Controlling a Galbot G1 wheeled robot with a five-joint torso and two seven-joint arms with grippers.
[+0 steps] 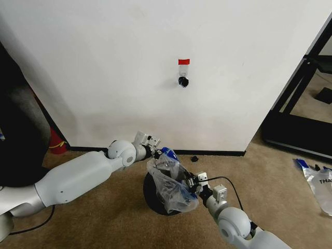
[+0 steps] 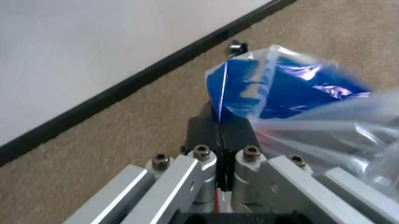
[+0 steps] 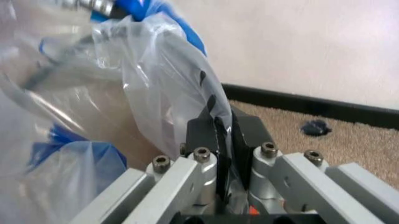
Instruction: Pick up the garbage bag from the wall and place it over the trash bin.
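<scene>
The only lettering I can read is "THA" in black on the other clear-and-blue plastic bag (image 1: 317,182) lying on the carpet at my far right, cut off by the picture's edge. I can make out no print on the crumpled clear garbage bag (image 1: 171,182) over the bin.

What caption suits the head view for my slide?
Both grippers, left and right, hold the garbage bag over the trash bin.
</scene>
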